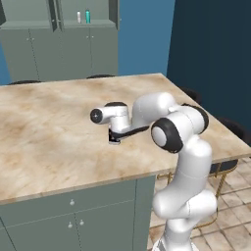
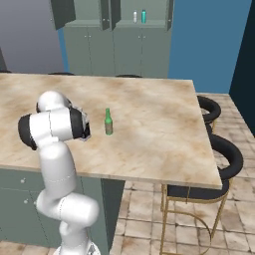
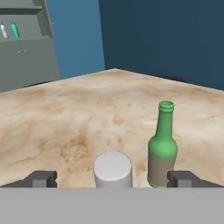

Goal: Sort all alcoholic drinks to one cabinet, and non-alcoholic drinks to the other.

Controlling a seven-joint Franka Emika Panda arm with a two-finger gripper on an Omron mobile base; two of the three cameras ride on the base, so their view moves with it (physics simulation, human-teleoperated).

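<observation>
Standing far back on the left of the hand view, the white bottle (image 3: 3,30) and the teal bottle (image 3: 15,29) share an open cabinet shelf (image 3: 26,38) — both too small to read any cap or label. Nearer, on the marble island counter (image 3: 87,113), a white round cap (image 3: 112,169) rises between the fingertips (image 3: 43,179), its body cut off below, so I cannot tell what it belongs to. Just right of it, the green glass bottle (image 3: 162,146) stands upright, close beside the right fingertip and apart from it. The gripper (image 3: 112,180) is spread wide and grasps nothing. In the right base view the arm's elbow (image 2: 52,124) hides the hand — the green bottle stands alone beside it.
</observation>
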